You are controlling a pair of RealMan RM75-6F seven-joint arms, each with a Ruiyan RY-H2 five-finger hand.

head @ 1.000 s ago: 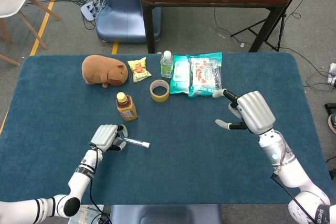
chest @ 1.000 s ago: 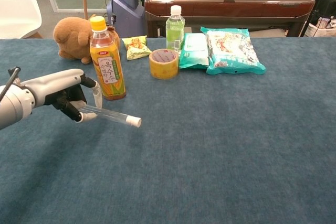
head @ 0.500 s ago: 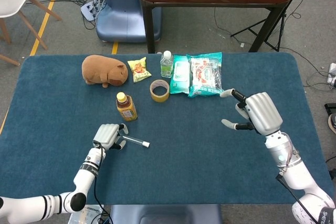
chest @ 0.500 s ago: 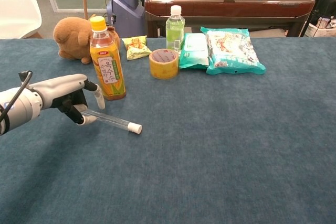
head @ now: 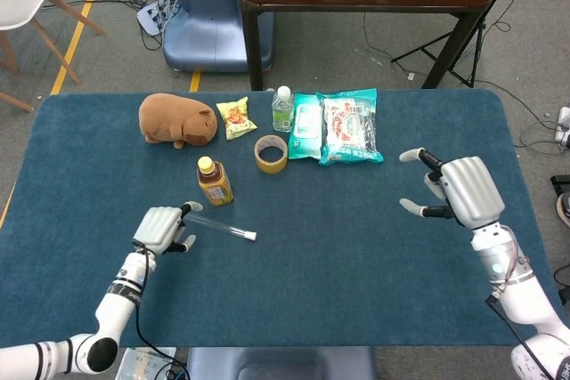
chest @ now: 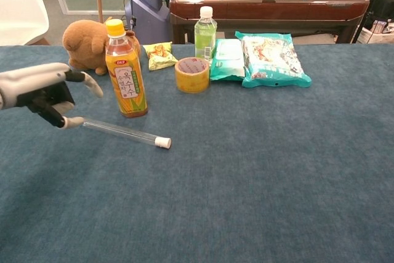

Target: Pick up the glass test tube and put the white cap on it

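Blue cloth covers the surface [head: 294, 291], and at its left the left hand [head: 160, 230] hangs low with its fingers [chest: 92, 84] parted and nothing between them; in the chest view the thumb tip sits just beside the closed end of the glass test tube [chest: 120, 132], though contact cannot be made out. That tube lies flat on the surface, running rightward to its white cap [chest: 162, 143], which is seated on the open end. Just behind the tube stands an orange tea bottle [chest: 125, 71], upright, with a brown plush animal [head: 176, 119] farther back. Right of the plush lie a small yellow snack packet [head: 236, 117], a roll of tape [chest: 191, 74] and a small green bottle [chest: 205, 32], then two teal packets [chest: 271, 58] side by side. Well apart, at the far right in the head view, the right hand [head: 459, 190] hovers above the surface with fingers spread, holding nothing.
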